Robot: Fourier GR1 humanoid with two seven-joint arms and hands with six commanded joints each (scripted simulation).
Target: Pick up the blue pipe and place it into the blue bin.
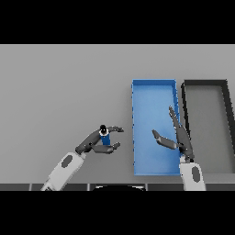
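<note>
A plain grey table point(59, 82) fills the view. On its right half lies a blue bin point(153, 83), long and rectangular, with a dark grey bin point(204, 83) just beside it on the right. Left of the blue bin, near the front edge, the left hand point(94, 142) has its fingers and thumb open on either side of the blue pipe point(105, 137), a short upright piece with a dark top. The right hand point(180, 137) hovers over the blue bin's right side, fingers straight and released, thumb spread leftward.
</note>
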